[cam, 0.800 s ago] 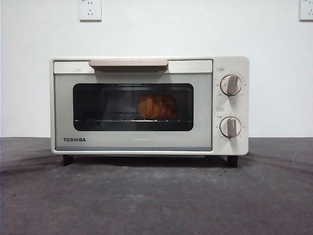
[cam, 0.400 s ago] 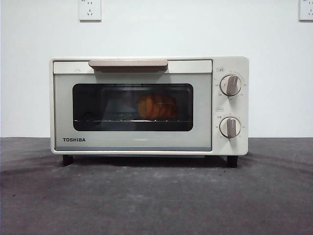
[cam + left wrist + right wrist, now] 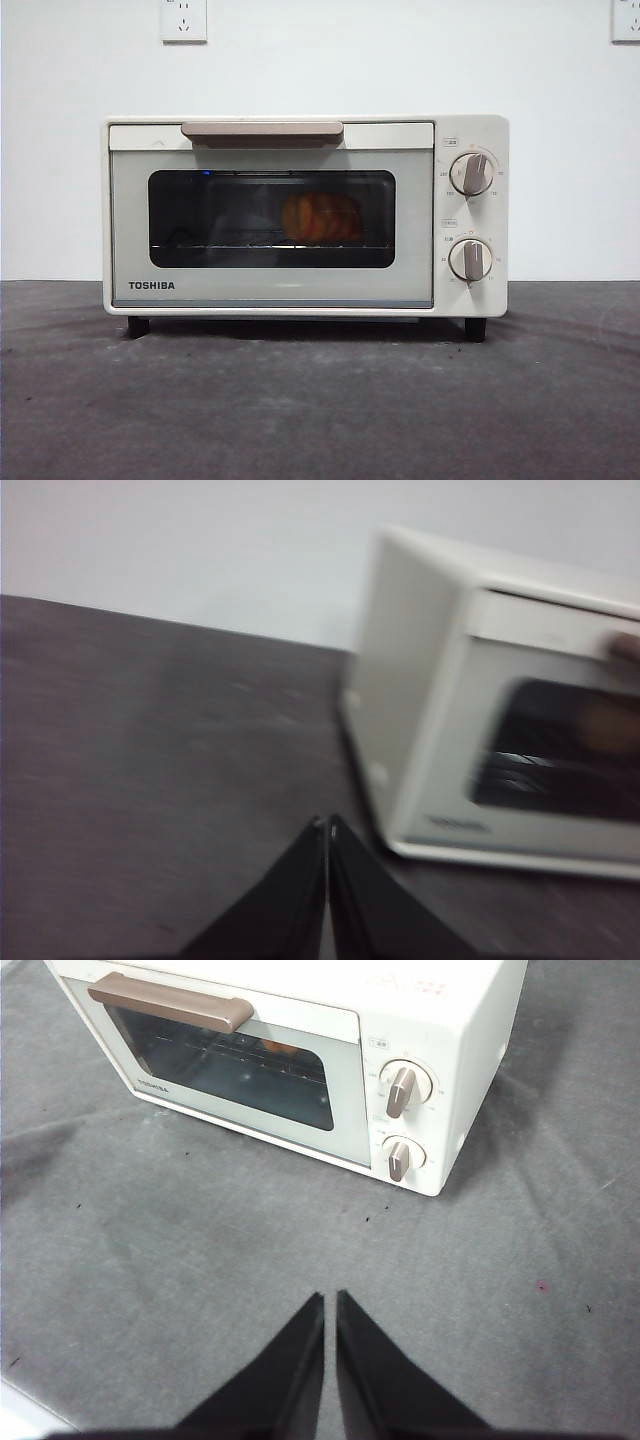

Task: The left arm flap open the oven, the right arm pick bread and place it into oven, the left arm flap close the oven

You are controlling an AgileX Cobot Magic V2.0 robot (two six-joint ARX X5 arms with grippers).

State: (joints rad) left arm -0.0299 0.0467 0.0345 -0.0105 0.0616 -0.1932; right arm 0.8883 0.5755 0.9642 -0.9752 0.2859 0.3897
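**Oven shut, bread on the rack inside**

The oven [image 3: 305,215] is a cream-white box with rounded corners, standing on short black feet on the dark grey, felt-like table [image 3: 320,410]. Its door is closed flat against the body. A smooth beige bar handle [image 3: 262,131] runs along the top of the door, and two round knobs [image 3: 472,173] sit one above the other on the panel beside it. Through the dark glass window [image 3: 215,215], the bread [image 3: 320,217] shows as a lumpy golden-orange loaf with ridged segments, resting on the thin wire rack, towards the knob side of the window.

The left gripper [image 3: 326,825] hovers above the table off the oven's plain side wall, its black tapered jaws pressed together with nothing between them; this view is blurred. The right gripper [image 3: 330,1298] hangs over bare table in front of the oven, jaws nearly touching, only a thin slit between the tips, and empty.
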